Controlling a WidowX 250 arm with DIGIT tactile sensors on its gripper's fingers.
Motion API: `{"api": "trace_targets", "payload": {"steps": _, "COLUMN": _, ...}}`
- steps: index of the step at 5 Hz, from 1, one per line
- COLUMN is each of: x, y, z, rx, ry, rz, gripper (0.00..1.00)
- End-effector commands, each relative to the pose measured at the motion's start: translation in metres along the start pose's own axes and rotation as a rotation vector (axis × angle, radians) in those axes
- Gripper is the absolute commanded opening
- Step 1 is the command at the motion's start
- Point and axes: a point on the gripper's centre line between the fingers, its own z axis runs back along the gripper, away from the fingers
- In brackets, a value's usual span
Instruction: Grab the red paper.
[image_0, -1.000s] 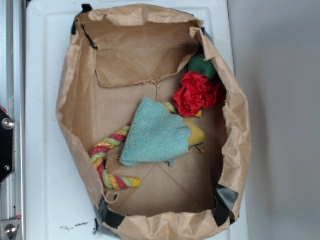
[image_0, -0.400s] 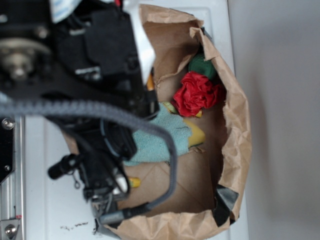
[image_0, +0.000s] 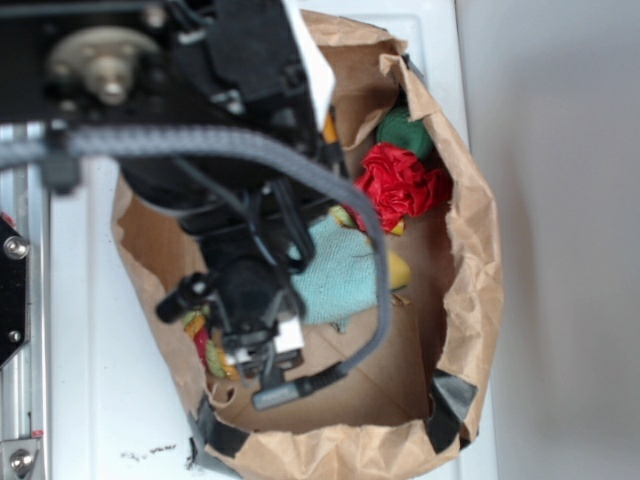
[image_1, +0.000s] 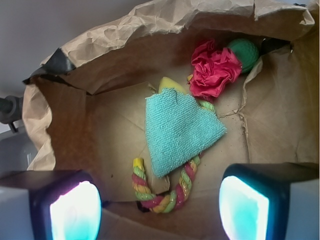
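A wide, shallow brown paper bag (image_1: 60, 125) lies open on a white table (image_0: 90, 400), and the robot arm hangs over its left half. The hand (image_1: 160, 205) is empty, its two pale fingertips (image_1: 75, 212) spread well apart at the bottom corners of the wrist view, with nothing between them.

The red paper (image_1: 214, 70) sits deep in the far corner of the bag, a bright red ruffled wad shaped like a rosette. It touches a dark green ball (image_1: 243, 52) on its outer side and lies close under the bag's folded rim. Just beside it starts a teal cloth (image_1: 180, 127), which covers part of a yellow object (image_1: 169, 84) and a red, yellow and green twisted rope (image_1: 165, 192).

The wad looks very light and soft; it should crush easily under the fingers and spring back a little. Its folds give plenty of grip, so it is unlikely to slip, though thin petals could tear if only an outer edge is pinched. The best hold seems to be across the thick middle of the wad, fingers closing on its two free sides, away from the ball and the bag wall. From the exterior view the arm hides much of the bag, so I cannot be sure how tightly the wad is wedged
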Motion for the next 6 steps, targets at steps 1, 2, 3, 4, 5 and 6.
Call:
{"api": "trace_targets", "payload": {"steps": 1, "x": 0.018, "y": 0.01, "z": 0.007, "rx": 0.021, "ry": -0.063, "rz": 0.107, "gripper": 1.0}}
{"api": "trace_targets", "payload": {"steps": 2, "x": 0.018, "y": 0.01, "z": 0.007, "rx": 0.021, "ry": -0.063, "rz": 0.107, "gripper": 1.0}}
{"api": "trace_targets", "payload": {"steps": 3, "x": 0.018, "y": 0.01, "z": 0.007, "rx": 0.021, "ry": -0.063, "rz": 0.107, "gripper": 1.0}}
{"api": "trace_targets", "payload": {"steps": 4, "x": 0.017, "y": 0.026, "z": -0.022, "rx": -0.047, "ry": -0.199, "rz": 0.273, "gripper": 1.0}}
{"api": "trace_targets", "payload": {"steps": 5, "x": 0.031, "y": 0.048, "z": -0.053, "rx": -0.034, "ry": -0.241, "rz": 0.371, "gripper": 1.0}}
{"api": "trace_targets", "payload": {"steps": 6, "x": 0.031, "y": 0.066, "z": -0.075, "rx": 0.0, "ry": -0.237, "rz": 0.374, "gripper": 1.0}}
